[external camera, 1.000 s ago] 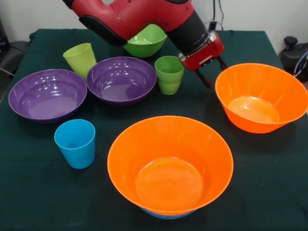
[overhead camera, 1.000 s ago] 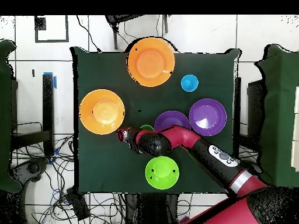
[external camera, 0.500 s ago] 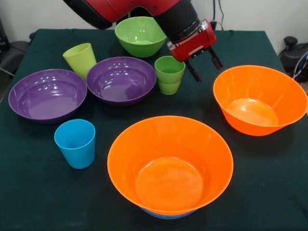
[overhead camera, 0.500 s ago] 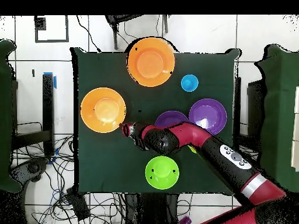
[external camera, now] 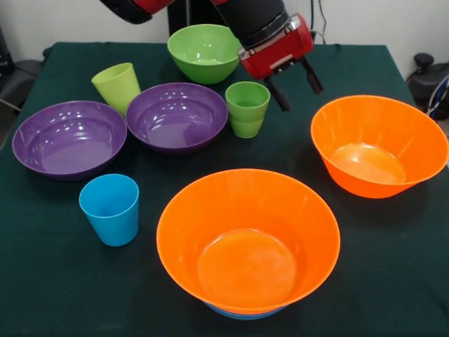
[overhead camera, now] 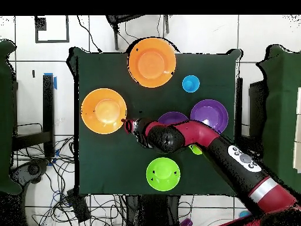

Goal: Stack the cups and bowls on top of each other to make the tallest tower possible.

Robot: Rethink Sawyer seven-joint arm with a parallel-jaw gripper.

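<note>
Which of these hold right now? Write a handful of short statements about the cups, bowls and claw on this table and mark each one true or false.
1. The claw is open and holds nothing. True.
2. The sky blue cup sits inside a purple bowl. False: it stands alone on the table, nearer the camera than that bowl.
3. The near orange bowl rests on a blue bowl. True: a blue edge shows beneath it.
4. The ridged green cup lies on its side. False: it stands upright.
5. The green bowl is stacked in the far orange bowl. False: it sits alone.
</note>
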